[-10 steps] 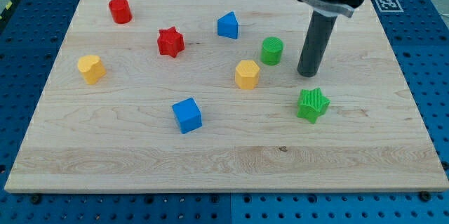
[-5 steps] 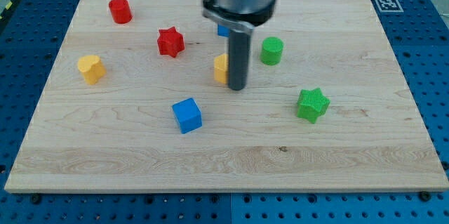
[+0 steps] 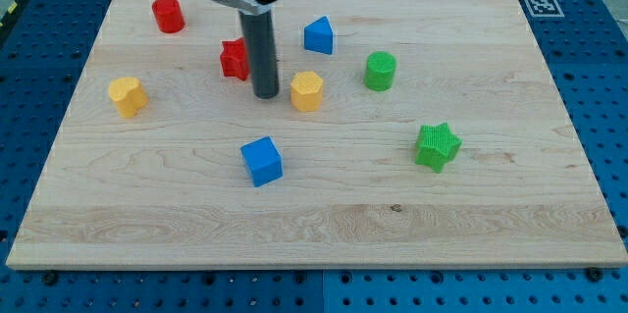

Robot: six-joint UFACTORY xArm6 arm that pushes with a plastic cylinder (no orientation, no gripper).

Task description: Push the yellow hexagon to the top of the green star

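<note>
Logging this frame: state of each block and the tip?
my tip: down on board, just left of yellow hexagon
yellow hexagon: upright, far from green star
green star: untouched, view's right
red star: partly hidden behind rod
blue cube: free

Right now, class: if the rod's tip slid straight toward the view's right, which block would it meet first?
Most likely the yellow hexagon. It sits just right of my tip, apart by a small gap and in roughly the same row, though depth is hard to judge exactly.
</note>
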